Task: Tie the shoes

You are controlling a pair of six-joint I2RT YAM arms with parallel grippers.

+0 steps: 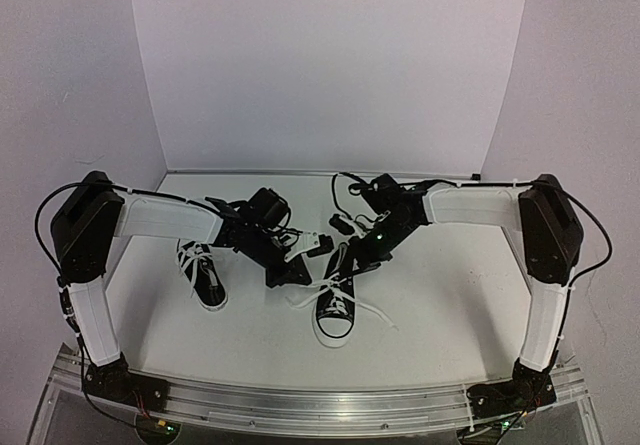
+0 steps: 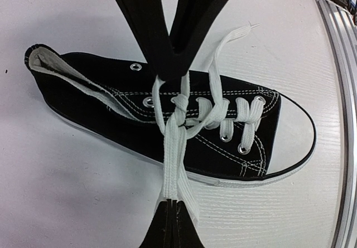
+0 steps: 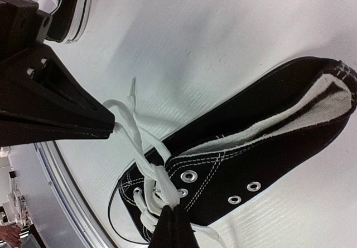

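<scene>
The table (image 1: 440, 305) is carrying both shoes: the middle sneaker (image 1: 337, 310) is lying between the arms, and the other sneaker (image 1: 203, 277) is sitting well apart to its left. The left gripper (image 2: 170, 206) and the right gripper (image 3: 172, 212) are each pinching the middle sneaker's white laces (image 2: 174, 147), fingers closed narrow on them, beside the first crossing. The canvas shoe is probably light and apt to slide when tugged. The flat laces are looking soft and limp, so gripping close to the crossing is seeming wisest.
</scene>
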